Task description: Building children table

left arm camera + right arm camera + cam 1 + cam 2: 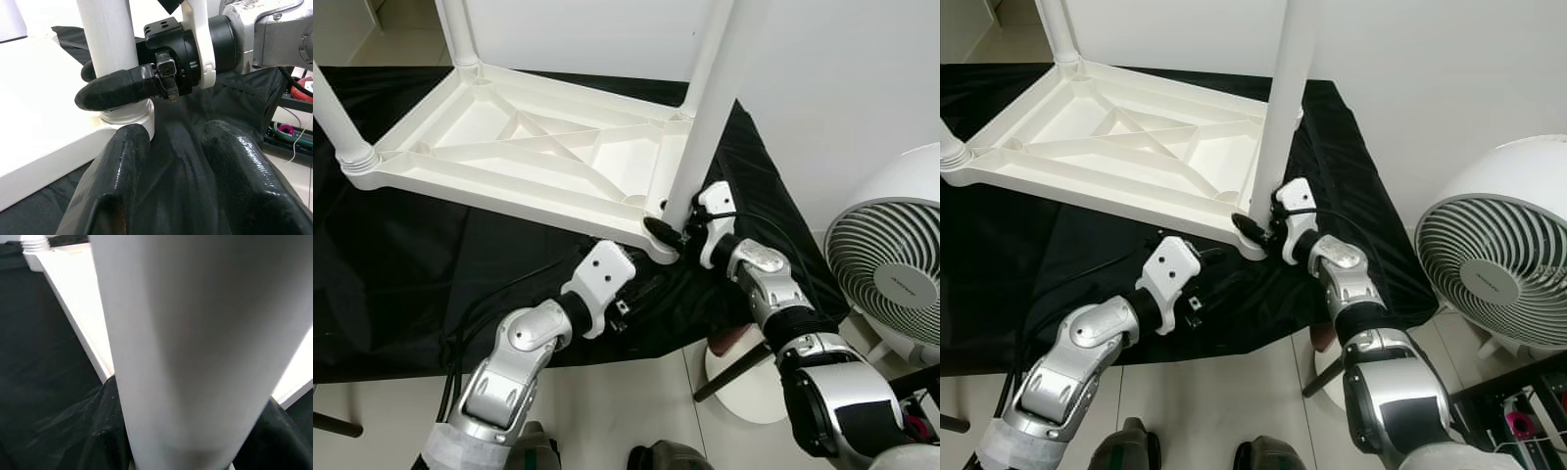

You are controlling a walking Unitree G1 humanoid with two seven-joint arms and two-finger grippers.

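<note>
A white children's table [509,147] lies upside down on a black cloth [401,264]. Its near right leg [710,108] stands upright in the corner socket. My right gripper [671,227] is shut on the base of this leg, one black finger [117,88] wrapping its front just above the socket collar. The leg [195,347] looms close in the right wrist view. My left gripper [173,132] is open, low over the cloth just in front of that corner, with one fingertip [129,134] near the collar. It holds nothing.
Three more legs [333,117] [458,34] stand in the left and far corners. A white fan [891,264] stands on the floor to the right. A round white base [744,377] with a dark rod lies under my right arm. White wall behind.
</note>
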